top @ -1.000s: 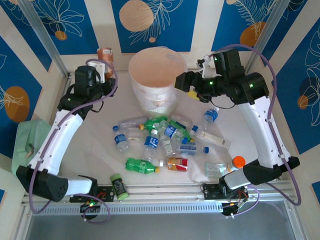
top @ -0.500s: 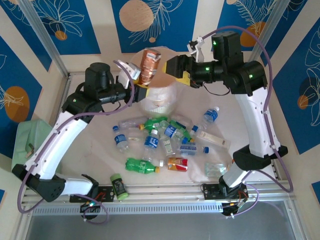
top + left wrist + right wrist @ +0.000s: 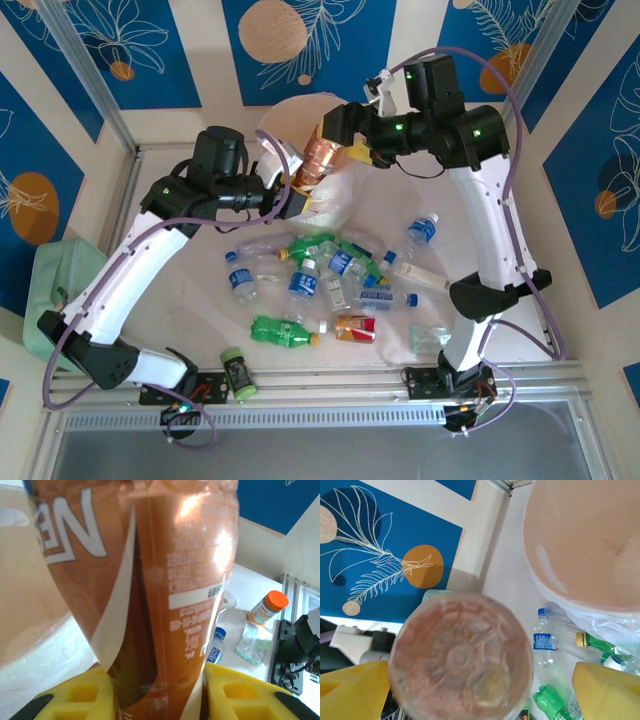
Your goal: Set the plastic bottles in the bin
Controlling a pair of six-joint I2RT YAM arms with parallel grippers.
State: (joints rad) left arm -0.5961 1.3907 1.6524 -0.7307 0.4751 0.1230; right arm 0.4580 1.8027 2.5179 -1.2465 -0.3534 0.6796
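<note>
Left pincer (image 3: 157, 695) is clamped on the copper bottle (image 3: 150, 580), a yellow finger (image 3: 75, 697) pressed to each side of its lower body. The bottle stands straight out ahead of the wrist. Right pincer (image 3: 477, 690) is spread wide, its 2 fingers well apart on either side of the bottle's round end, gripping nothing.

The bin (image 3: 580, 530) sits just beyond and to one side of the right pincer, its mouth open and its bag liner bunched at the rim. From above, the bottle hangs at the bin's near edge, between the 2 pincers. Whether it is fully over the opening cannot be told.

The step looks like a handover. It is probably best to hold the bottle still in the left pincer until the right one has closed on it, before the left fingers part. The right pincer should close firmly first, as it is meant to take over.

The left arm reaches up with a bent elbow, forearm roughly level towards the bin. The right arm stands tall, wrist folded across. Below both pincers, the other bottles (image 3: 330, 265) lie scattered on the table (image 3: 200, 310).
</note>
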